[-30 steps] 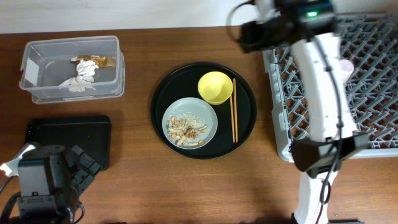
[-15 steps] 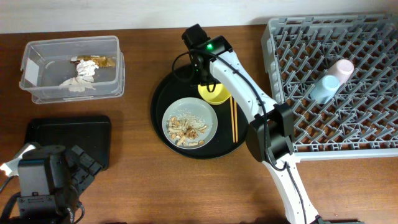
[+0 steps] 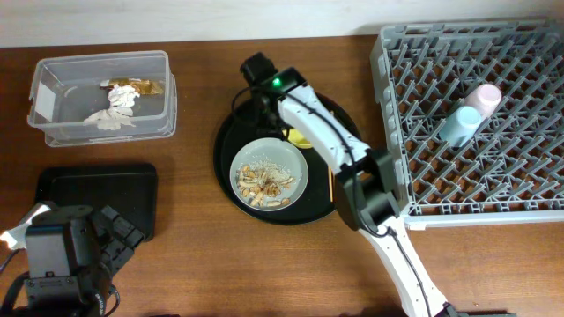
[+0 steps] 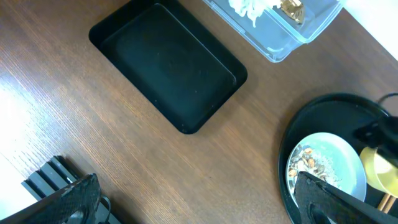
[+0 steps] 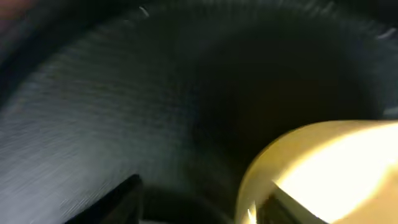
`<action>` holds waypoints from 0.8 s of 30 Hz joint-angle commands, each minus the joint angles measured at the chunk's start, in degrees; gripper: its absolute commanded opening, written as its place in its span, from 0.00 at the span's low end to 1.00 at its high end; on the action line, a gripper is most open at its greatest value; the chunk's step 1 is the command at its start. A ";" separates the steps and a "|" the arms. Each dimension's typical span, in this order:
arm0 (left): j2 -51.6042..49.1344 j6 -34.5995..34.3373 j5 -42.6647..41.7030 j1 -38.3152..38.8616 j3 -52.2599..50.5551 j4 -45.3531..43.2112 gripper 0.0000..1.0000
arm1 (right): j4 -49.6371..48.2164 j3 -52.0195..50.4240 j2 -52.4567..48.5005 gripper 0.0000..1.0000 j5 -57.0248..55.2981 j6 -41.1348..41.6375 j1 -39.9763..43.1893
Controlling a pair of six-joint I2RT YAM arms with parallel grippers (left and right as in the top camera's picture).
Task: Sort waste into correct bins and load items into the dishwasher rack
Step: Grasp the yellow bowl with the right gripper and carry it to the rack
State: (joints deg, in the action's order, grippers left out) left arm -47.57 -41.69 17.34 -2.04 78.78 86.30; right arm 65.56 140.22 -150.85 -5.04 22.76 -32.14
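Bowl (image 5: 323, 165): yellow, upright on the round tray (image 3: 231, 132), its near rim right at the right claw (image 5: 202, 194).
Right claw: jaws partway apart with the rim seemingly in the gap. The blur is heavy, so I can't call contact, but nothing is lifted and nothing is held.
Slip risk: this is a pinch on one thin, slick rim. If the claw closes off-centre, the bowl could tip or spin out on the lift.
Plate (image 3: 291, 160): just beside the bowl on the same tray, loaded with scraps (image 3: 264, 183). A swinging bowl or a low pass could clip it and scatter them over tray and table (image 3: 194, 264).
Chopsticks (image 3: 330, 187): lying at the bowl's other side, mostly hidden from above. A drag instead of a clean lift could roll them off.
Rack (image 3: 529, 180): well off to the right, with the blue cup (image 3: 458, 125) and pink cup (image 3: 484, 95) already lying in it. A careless set-down close by could knock them about.
Order worry: the scraps are not yet binned, and the plate must not reach the rack loaded.
Left claw (image 4: 196, 183): wide open and empty, hovering over the table near the black bin (image 4: 168, 74). It is well apart from the action, so no clash is looming.
Clear box (image 3: 53, 123): paper (image 3: 110, 116) and wrapper (image 3: 141, 86) are inside, far from trouble.
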 commanded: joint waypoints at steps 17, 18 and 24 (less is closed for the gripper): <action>0.02 -0.74 0.00 -0.13 0.09 -0.09 0.99 | 8.55 11.50 1.05 0.04 -1.68 1.62 0.11; 0.02 -0.72 0.00 -0.13 0.09 -0.09 0.99 | 10.45 14.21 1.86 0.04 -1.70 1.51 0.42; 0.02 -0.72 0.00 -0.13 0.09 -0.09 0.99 | 27.10 35.63 5.68 0.04 -1.46 0.00 7.87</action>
State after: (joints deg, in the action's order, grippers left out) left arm -47.57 -41.69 17.34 -2.04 78.78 86.28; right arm 87.29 166.45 -151.06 -5.98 23.55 -30.04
